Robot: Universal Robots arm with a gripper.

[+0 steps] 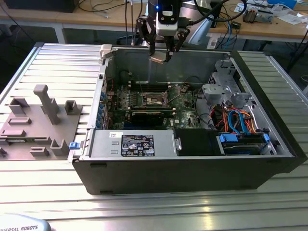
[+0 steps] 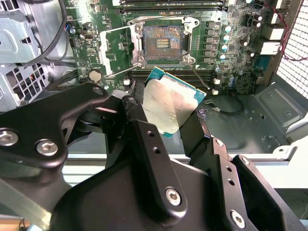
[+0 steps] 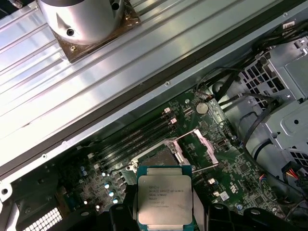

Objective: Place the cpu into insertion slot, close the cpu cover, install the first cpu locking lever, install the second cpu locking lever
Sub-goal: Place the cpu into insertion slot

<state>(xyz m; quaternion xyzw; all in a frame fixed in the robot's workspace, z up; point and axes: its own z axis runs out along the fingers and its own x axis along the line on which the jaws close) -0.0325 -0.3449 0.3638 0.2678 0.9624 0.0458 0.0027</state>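
Note:
My gripper hangs above the back wall of the open computer case, shut on the cpu. In both wrist views the cpu is a small square chip with a silver top and green edge, clamped between the black fingers. The insertion slot lies bare below on the green motherboard, well apart from the chip. The cpu cover, a silvery frame, stands swung open beside the slot.
A grey fixture with holders sits on the ribbed table at the exterior view's left. Inside the case are a power supply, a long black card, a metal drive cage and coloured cables.

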